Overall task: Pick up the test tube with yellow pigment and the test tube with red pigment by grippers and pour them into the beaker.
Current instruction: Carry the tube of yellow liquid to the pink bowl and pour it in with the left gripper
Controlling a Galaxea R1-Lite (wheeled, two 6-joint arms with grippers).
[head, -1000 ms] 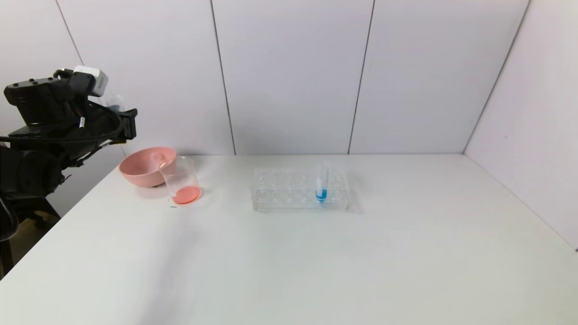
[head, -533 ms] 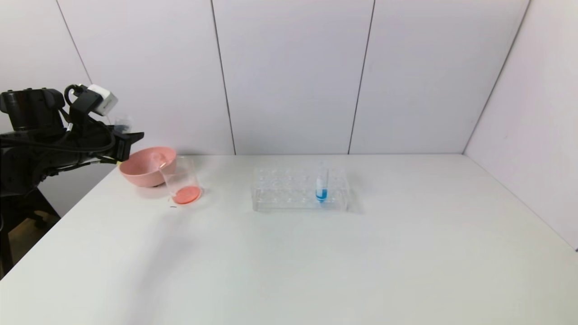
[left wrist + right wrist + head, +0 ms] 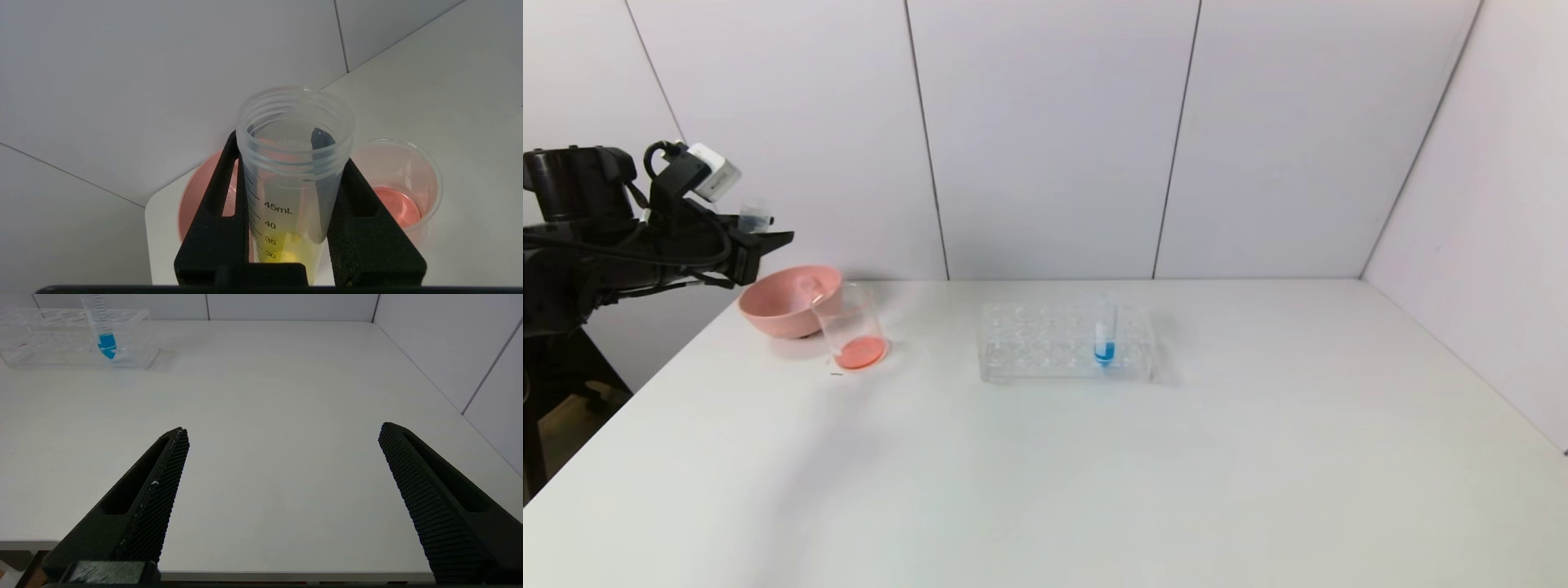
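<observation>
My left gripper (image 3: 760,233) hangs in the air at the far left, above the pink bowl and left of the beaker. It is shut on the test tube with yellow pigment (image 3: 292,179), a clear graduated tube with yellow liquid low inside; its open mouth (image 3: 754,216) sticks out past the jaws. The beaker (image 3: 851,327) stands on the table with red-orange liquid in its bottom, and shows in the left wrist view (image 3: 402,192). The test tube with red pigment lies emptied in the pink bowl. My right gripper (image 3: 282,435) is open and empty over the table's near edge.
A pink bowl (image 3: 784,300) sits just behind and left of the beaker. A clear tube rack (image 3: 1062,343) at mid-table holds one blue-liquid tube (image 3: 1103,335). White walls close the back and the right side.
My left arm has moved slightly right and down with the yellow tube, staying near the pink bowl. Nothing else moved.
</observation>
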